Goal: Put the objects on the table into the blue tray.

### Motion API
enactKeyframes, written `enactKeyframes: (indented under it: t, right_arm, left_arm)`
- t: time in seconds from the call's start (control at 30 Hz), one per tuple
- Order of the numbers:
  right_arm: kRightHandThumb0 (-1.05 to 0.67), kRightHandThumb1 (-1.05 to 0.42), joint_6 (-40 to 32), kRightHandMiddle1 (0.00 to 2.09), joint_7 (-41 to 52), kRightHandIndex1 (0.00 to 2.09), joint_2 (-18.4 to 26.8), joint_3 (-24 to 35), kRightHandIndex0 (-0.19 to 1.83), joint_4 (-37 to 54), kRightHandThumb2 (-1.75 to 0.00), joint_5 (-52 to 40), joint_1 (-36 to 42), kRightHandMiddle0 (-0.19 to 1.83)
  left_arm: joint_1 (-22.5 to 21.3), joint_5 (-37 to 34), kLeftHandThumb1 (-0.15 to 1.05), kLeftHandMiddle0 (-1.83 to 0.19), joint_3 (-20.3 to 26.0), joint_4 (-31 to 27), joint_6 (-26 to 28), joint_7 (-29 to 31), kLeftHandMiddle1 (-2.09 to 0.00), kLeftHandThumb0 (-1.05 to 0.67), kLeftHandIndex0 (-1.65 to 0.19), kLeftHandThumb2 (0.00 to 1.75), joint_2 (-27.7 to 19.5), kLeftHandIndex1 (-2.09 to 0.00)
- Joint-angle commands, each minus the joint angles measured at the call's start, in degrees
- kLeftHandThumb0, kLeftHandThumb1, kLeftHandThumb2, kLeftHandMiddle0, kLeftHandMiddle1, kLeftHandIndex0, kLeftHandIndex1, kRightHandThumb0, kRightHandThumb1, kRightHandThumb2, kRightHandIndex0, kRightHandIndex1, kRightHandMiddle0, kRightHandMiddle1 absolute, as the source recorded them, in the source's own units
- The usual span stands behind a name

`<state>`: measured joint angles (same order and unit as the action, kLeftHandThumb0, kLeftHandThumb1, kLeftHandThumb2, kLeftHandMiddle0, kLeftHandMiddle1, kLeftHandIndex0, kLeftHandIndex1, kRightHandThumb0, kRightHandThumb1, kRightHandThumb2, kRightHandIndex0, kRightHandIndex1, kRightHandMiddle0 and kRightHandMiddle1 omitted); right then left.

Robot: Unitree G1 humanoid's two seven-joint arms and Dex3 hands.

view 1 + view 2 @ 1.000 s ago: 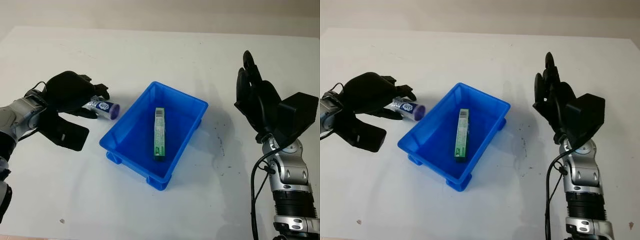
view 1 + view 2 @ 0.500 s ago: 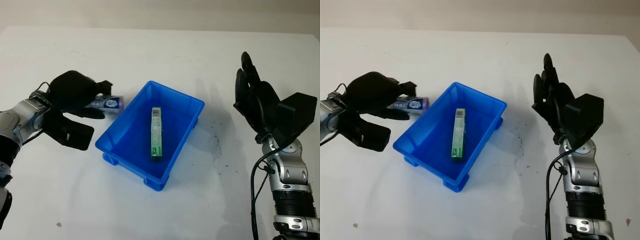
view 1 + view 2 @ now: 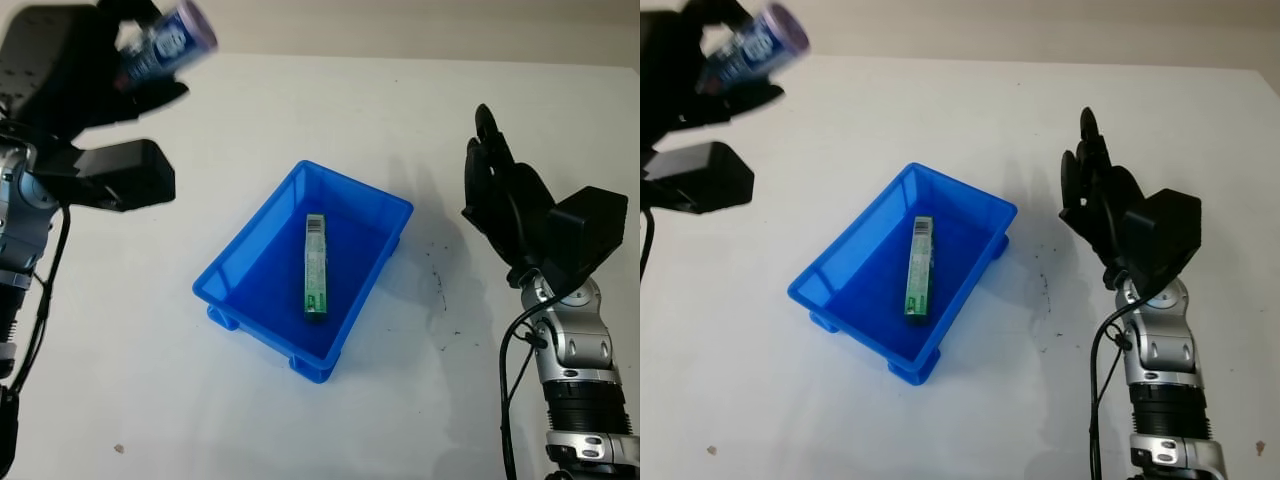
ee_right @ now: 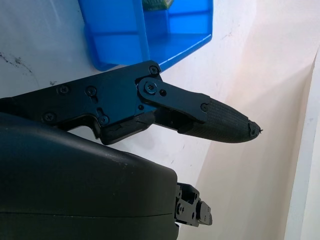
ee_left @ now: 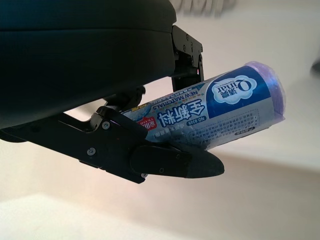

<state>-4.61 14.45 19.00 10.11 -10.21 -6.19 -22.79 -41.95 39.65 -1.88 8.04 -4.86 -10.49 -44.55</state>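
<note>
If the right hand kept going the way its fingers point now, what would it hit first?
Probably nothing: the right hand, open and raised right of the blue tray, points toward the far side of the bare white table. Depth is uncertain.

Black shelled right hand [image 3: 510, 205], silver forearm, black cables, visible screws

A white table [image 3: 300, 420] with small dark specks meets a beige wall [image 3: 400, 25].

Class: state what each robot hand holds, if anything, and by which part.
The left hand grips the purple-capped roll around its lower body, cap end free. The right hand is open, right of the blue tray.
</note>
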Motion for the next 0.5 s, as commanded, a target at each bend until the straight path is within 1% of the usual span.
enactKeyframes:
  t: [0.0, 0.07, 0.13, 0.2, 0.23, 0.27, 0.3, 0.37, 0.47]
  right_arm:
    - [-0.78, -1.05, 1.0, 0.0, 0.2, 0.0, 0.9, 0.1, -0.19, -0.5, -0.75, 0.2, 0.3, -0.19]
    - [-0.78, -1.05, 0.8, 0.0, 0.0, 0.0, 0.7, 0.1, -0.19, -0.6, -0.74, 0.4, 0.2, -0.19]
    - [-0.78, -1.05, 0.9, 0.0, 0.1, 0.0, 0.5, 0.0, -0.19, -0.8, -0.75, 0.4, 0.0, -0.19]
    - [-0.77, -1.05, 1.4, 0.0, 0.3, 0.0, 0.5, -0.1, -0.19, -1.2, -0.75, 0.6, -0.2, -0.19]
    - [-0.77, -1.05, 1.7, 0.0, 0.5, 0.0, 0.6, -0.2, -0.19, -1.4, -0.75, 0.6, -0.2, -0.19]
    - [-0.76, -1.05, 1.8, 0.0, 0.6, 0.0, 0.6, -0.3, -0.19, -1.6, -0.76, 0.7, -0.3, -0.19]
    - [-0.76, -1.05, 2.0, 0.0, 0.6, 0.0, 0.6, -0.4, -0.19, -1.6, -0.76, 0.8, -0.3, -0.19]
    - [-0.74, -1.05, 2.2, 0.0, 0.3, 0.0, 0.3, -0.4, -0.19, -1.5, -0.76, 0.9, -0.3, -0.19]
    - [-0.74, -1.05, 2.0, 0.0, 0.0, 0.0, 0.2, -0.5, -0.19, -1.0, -0.76, 1.1, 0.0, -0.19]
  left_arm:
    - [1.5, -1.9, 1.05, -1.03, 1.4, -5.2, -0.4, 1.1, -2.09, -0.44, -0.55, 0.4, 1.4, -2.09]
    - [3.5, -5.9, 1.05, -1.02, 1.2, -11.1, 0.3, 5.9, -2.09, -0.42, -0.55, 0.39, 3.5, -2.09]
    - [5.7, -10.0, 1.05, -1.01, -0.5, -16.4, -0.2, 11.5, -2.09, -0.4, -0.52, 0.41, 5.4, -2.09]
    - [7.1, -11.4, 1.05, -1.0, -1.7, -19.0, -0.8, 15.0, -2.09, -0.4, -0.43, 0.43, 6.7, -2.09]
    - [7.8, -11.7, 1.05, -1.01, -3.1, -20.0, -1.8, 16.7, -2.09, -0.39, -0.45, 0.44, 7.3, -2.09]
    - [8.4, -11.8, 1.05, -1.01, -3.9, -20.6, -2.8, 17.9, -2.09, -0.37, -0.33, 0.44, 7.8, -2.09]
    - [9.1, -12.9, 1.05, -1.01, -5.2, -21.5, -2.4, 20.5, -2.09, -0.37, -0.28, 0.44, 8.8, -2.09]
    - [10.1, -14.4, 1.05, -1.08, -7.3, -22.6, -1.8, 24.7, -2.09, -0.36, -0.5, 0.48, 10.3, -2.09]
    - [11.0, -15.3, 1.05, -1.14, -9.3, -22.9, -1.6, 28.4, -2.09, -0.36, -0.66, 0.46, 12.3, -2.09]
